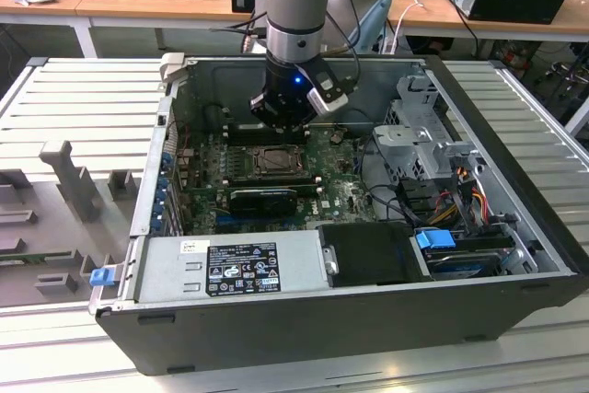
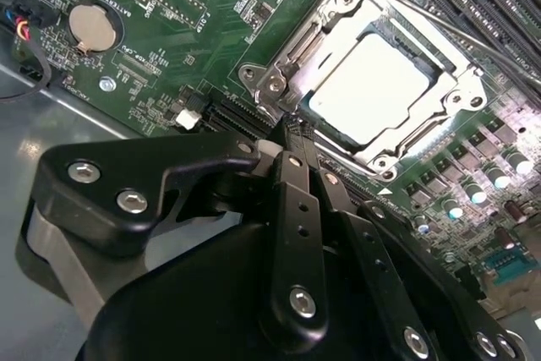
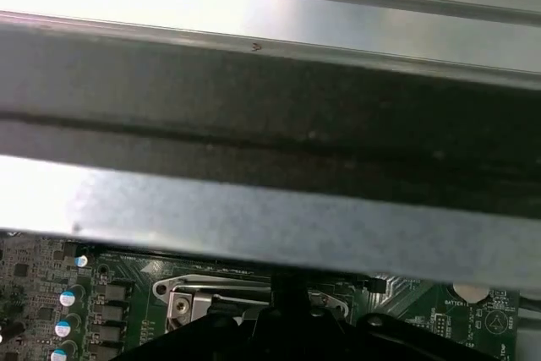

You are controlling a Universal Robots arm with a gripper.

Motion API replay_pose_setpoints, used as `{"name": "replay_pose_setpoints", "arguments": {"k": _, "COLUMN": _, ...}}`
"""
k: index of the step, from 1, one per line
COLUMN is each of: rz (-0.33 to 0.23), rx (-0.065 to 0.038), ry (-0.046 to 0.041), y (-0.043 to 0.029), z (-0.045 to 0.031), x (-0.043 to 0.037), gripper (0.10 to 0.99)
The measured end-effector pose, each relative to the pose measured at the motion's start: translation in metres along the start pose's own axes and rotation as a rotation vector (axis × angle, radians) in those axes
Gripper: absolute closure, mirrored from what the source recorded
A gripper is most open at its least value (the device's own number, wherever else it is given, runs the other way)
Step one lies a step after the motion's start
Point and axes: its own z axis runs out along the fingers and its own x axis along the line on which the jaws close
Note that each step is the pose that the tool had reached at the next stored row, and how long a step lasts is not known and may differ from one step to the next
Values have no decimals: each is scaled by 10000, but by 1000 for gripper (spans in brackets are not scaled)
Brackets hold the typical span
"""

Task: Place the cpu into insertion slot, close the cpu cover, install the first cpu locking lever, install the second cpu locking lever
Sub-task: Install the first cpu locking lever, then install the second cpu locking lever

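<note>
Lying flat, cpu (image 2: pixel 368 86) sits under cpu cover (image 2: pixel 334 31).

- We see our arm (image 1: pixel 296 6) coming straight down from above, its grey-and-blue wrist vertical, a small blue light lit on the black block below.
- Our gripper (image 2: pixel 296 128) points downward; in the second wrist view its two slim black fingers (image 2: pixel 297 200) lie pressed together, tips meeting with no gap between them.
</note>
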Motion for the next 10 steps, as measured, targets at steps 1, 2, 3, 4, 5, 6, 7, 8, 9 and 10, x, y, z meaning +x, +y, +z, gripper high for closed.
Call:
{"name": "replay_pose_setpoints", "arguments": {"k": 1, "rz": 0, "rx": 2, "ry": 1, "y": -2, "z": -1, "x": 0, "gripper": 980}}
{"name": "replay_pose_setpoints", "arguments": {"k": 2, "rz": -1, "rx": 1, "ry": 1, "y": -5, "z": -1, "x": 0, "gripper": 980}}
{"name": "replay_pose_setpoints", "arguments": {"k": 3, "rz": -1, "rx": 2, "ry": 1, "y": -8, "z": -1, "x": 1, "gripper": 980}}
{"name": "replay_pose_setpoints", "arguments": {"k": 4, "rz": -2, "rx": 2, "ry": 2, "y": -15, "z": -2, "x": 1, "gripper": 980}}
{"name": "replay_pose_setpoints", "arguments": {"k": 5, "rz": -1, "rx": 1, "ry": 1, "y": -23, "z": -2, "x": 2, "gripper": 980}}
{"name": "replay_pose_setpoints", "arguments": {"k": 6, "rz": -1, "rx": 1, "ry": 2, "y": -45, "z": -4, "x": 5, "gripper": 980}}
{"name": "replay_pose_setpoints", "arguments": {"k": 7, "rz": -1, "rx": 2, "ry": 2, "y": -54, "z": -5, "x": 6, "gripper": 980}}
{"name": "replay_pose_setpoints", "arguments": {"k": 8, "rz": -1, "rx": 1, "ry": 2, "y": -61, "z": -5, "x": 7, "gripper": 980}}
{"name": "replay_pose_setpoints", "arguments": {"k": 9, "rz": -1, "rx": 1, "ry": 1, "y": -64, "z": -5, "x": 7, "gripper": 980}}
{"name": "replay_pose_setpoints", "arguments": {"k": 10, "rz": -1, "rx": 0, "ry": 0, "y": -67, "z": -4, "x": 6, "gripper": 980}}
